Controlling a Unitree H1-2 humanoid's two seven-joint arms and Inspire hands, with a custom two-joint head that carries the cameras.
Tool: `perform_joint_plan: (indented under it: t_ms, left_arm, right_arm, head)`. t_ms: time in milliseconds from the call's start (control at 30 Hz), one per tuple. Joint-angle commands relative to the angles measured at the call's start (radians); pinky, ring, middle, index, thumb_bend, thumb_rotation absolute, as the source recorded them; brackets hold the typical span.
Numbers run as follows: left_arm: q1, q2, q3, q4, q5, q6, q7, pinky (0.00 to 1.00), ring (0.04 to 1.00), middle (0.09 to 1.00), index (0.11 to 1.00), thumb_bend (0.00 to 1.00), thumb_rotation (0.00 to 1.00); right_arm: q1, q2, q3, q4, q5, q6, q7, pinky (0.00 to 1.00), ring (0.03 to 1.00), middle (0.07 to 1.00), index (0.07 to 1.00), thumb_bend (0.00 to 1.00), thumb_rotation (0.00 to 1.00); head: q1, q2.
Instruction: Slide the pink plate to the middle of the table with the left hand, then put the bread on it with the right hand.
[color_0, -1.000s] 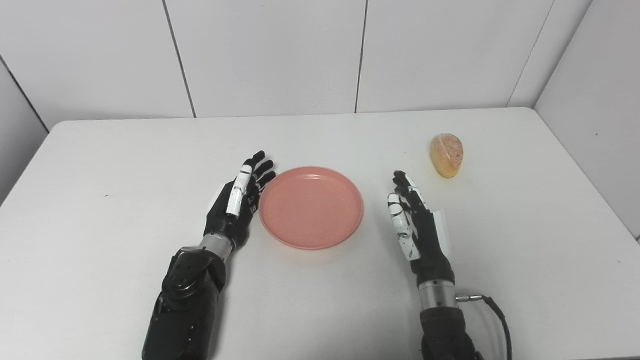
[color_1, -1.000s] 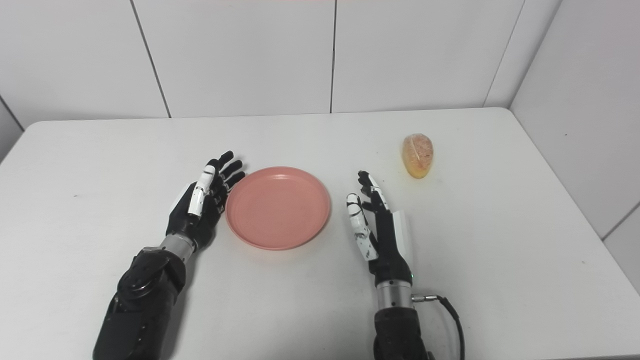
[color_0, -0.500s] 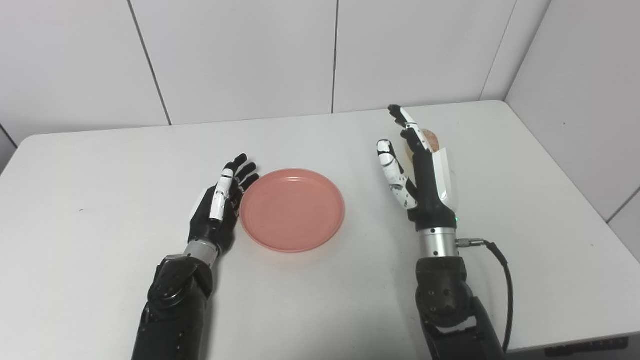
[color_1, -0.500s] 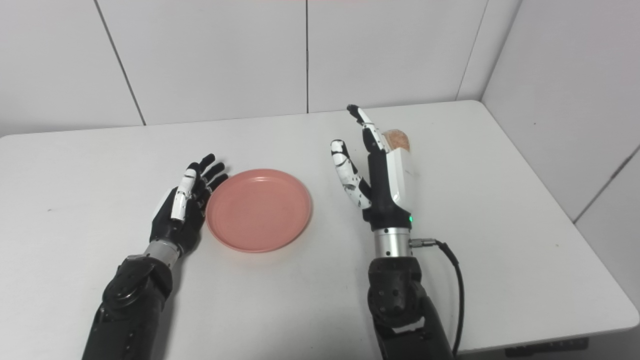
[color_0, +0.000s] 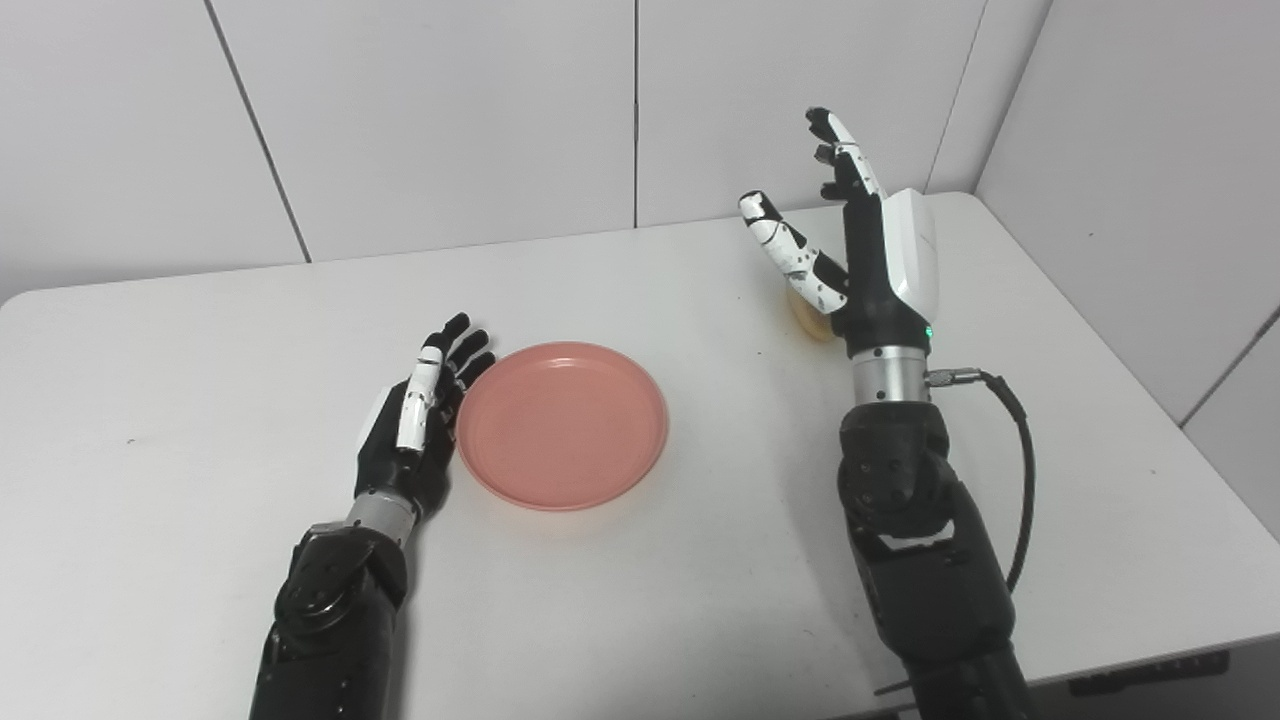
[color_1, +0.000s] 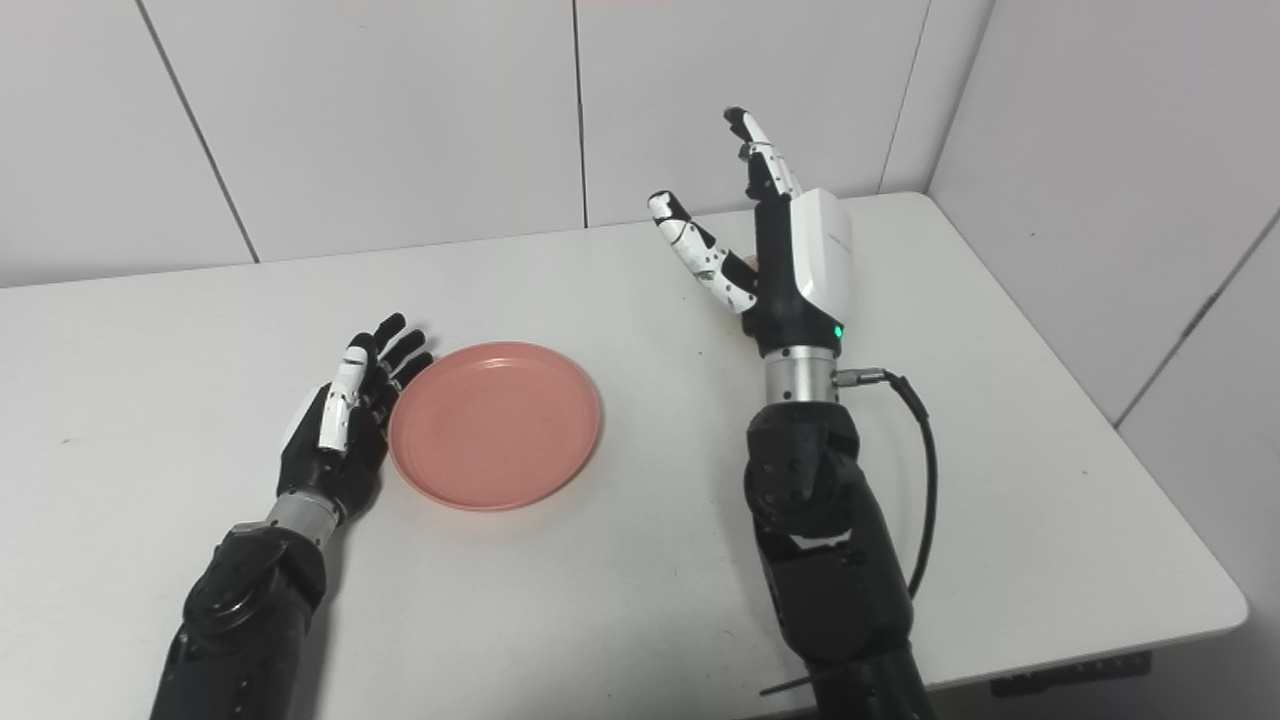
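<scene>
Now the right robot hand (color_0: 862, 250) is hovering spread and empty, nearly hiding the bread (color_0: 806, 318) lying on the desk (color_0: 200, 330) behind it. Beside the plate (color_0: 562, 424), the left robot hand (color_0: 415, 430) is resting open. Next, I reckon, comes lowering and gripping the bread.

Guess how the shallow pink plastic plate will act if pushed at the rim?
The shallow pink plastic plate lies flat on the smooth white table, so it probably slides easily. It looks rigid and light, so it may skid or spin. Its low, raised rim makes tipping unlikely.
</scene>
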Motion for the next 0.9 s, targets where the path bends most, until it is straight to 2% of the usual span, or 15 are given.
perform_joint_plan:
  t_ms: [0, 200, 333, 467, 567, 633, 733, 867]
  left_arm:
    - [0.01, -0.001, -0.001, 0.03, 0.003, 0.031, -0.002, 0.92, 0.921, 0.928, 0.916, 0.32, 1.0]
    - [0.015, 0.001, -0.002, 0.02, 0.002, 0.031, -0.006, 0.92, 0.922, 0.928, 0.918, 0.32, 1.0]
    - [0.016, 0.004, -0.006, 0.019, 0.005, 0.028, -0.008, 0.92, 0.924, 0.93, 0.92, 0.32, 1.0]
    - [0.019, 0.004, -0.009, 0.009, 0.009, 0.032, -0.006, 0.92, 0.919, 0.926, 0.916, 0.32, 1.0]
    - [0.02, 0.006, -0.011, 0.01, 0.01, 0.029, -0.009, 0.92, 0.922, 0.93, 0.919, 0.32, 1.0]
    - [0.018, 0.006, -0.011, 0.012, 0.01, 0.031, -0.008, 0.92, 0.921, 0.93, 0.919, 0.32, 1.0]
    - [0.017, 0.006, -0.01, 0.02, 0.008, 0.024, -0.009, 0.92, 0.921, 0.929, 0.919, 0.32, 1.0]
    - [0.019, 0.007, -0.014, 0.018, 0.009, 0.024, -0.012, 0.92, 0.918, 0.928, 0.916, 0.33, 1.0]
  right_arm:
    - [-0.059, -0.017, -0.009, -0.006, -0.022, 0.043, -0.004, 0.73, 0.835, 0.888, 0.89, 0.63, 0.79]
    - [-0.108, -0.045, 0.005, 0.05, -0.097, 0.197, 0.019, 0.63, 0.802, 0.913, 0.943, 0.75, 0.7]
    - [-0.132, -0.066, 0.024, 0.093, -0.125, 0.25, 0.025, 0.6, 0.796, 0.919, 0.95, 0.79, 0.65]
    - [-0.153, -0.086, 0.04, 0.147, -0.134, 0.292, 0.034, 0.66, 0.843, 0.94, 0.981, 0.81, 0.61]
    - [-0.167, -0.102, 0.043, 0.197, -0.124, 0.313, 0.057, 0.81, 0.926, 0.975, 0.998, 0.81, 0.6]
    - [-0.176, -0.106, 0.032, 0.228, -0.132, 0.318, 0.092, 0.88, 0.976, 0.996, 1.0, 0.82, 0.61]
    - [-0.188, -0.114, 0.019, 0.274, -0.167, 0.319, 0.14, 0.9, 0.995, 1.0, 1.0, 0.84, 0.64]
    - [-0.208, -0.113, -0.005, 0.34, -0.195, 0.319, 0.163, 0.94, 1.0, 1.0, 1.0, 0.88, 0.64]
  head:
    - [-0.004, 0.0]
    - [-0.013, 0.002]
    - [-0.022, 0.004]
    - [-0.021, 0.006]
    - [-0.021, 0.006]
    - [-0.021, 0.006]
    - [-0.017, 0.01]
    - [-0.016, 0.014]
